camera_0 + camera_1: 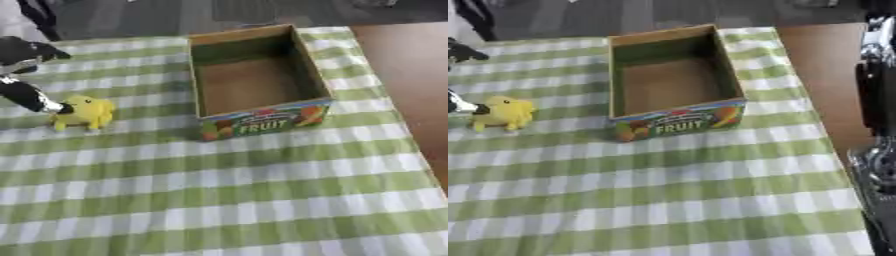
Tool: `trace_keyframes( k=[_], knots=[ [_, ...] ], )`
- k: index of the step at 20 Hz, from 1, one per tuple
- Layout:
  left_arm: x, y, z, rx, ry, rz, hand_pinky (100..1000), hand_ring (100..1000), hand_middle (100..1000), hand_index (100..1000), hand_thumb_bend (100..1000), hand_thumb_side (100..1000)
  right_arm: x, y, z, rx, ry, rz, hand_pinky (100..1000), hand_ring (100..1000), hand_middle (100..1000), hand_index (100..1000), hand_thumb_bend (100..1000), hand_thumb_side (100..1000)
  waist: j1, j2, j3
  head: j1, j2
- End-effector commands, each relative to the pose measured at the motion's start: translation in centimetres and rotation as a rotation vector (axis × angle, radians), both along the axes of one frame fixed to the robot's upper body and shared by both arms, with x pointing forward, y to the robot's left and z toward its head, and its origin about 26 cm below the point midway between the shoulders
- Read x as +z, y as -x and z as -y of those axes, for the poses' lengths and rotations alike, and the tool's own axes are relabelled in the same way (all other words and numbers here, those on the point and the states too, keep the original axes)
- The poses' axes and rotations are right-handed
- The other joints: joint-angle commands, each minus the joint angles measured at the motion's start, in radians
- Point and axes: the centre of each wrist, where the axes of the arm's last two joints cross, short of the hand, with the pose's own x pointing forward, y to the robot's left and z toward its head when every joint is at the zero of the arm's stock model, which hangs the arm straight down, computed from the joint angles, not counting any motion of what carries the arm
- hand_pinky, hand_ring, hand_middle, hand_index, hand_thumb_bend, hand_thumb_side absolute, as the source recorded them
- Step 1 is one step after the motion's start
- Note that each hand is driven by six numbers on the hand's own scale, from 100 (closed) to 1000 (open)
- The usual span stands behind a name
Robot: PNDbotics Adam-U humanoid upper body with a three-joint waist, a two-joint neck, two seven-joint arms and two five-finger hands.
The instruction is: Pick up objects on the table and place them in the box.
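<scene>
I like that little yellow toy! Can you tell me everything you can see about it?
The yellow toy is small, bright yellow all over and rounded, like a little animal with stubby legs. It looks soft or rubbery. It stands on the green-and-white checked tablecloth, to the left of the open fruit box and apart from it. The left hand has a fingertip at its left side, seemingly touching it.

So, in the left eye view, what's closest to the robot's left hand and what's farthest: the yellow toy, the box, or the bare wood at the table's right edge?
From the left hand, at the left edge:
1. Yellow toy, right at the fingers, seemingly touching.
2. Box, in the middle, its inside bare.
3. Bare wood, far right, beyond the checked cloth.
</scene>
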Motion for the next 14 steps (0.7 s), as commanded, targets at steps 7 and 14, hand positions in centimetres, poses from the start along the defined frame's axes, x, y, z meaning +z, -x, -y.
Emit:
trace_keyframes(
  k=[7,14],
  knots=[
    [0.92,-0.11,-0.10,-0.018,-0.021,-0.043,896,924,881,987,466,509,0.94,0.31,-0.01,0.009,0.010,0.033,785,849,621,872,100,842,-0.001,-0.014,-0.004,0.004,-0.017],
    [0.52,-0.39,0.05,0.011,-0.045,-0.045,891,925,885,965,347,469,1.04,0.29,-0.06,0.012,0.009,0.036,785,849,620,872,100,843,0.000,-0.005,-0.014,0.009,-0.025]
  ],
)
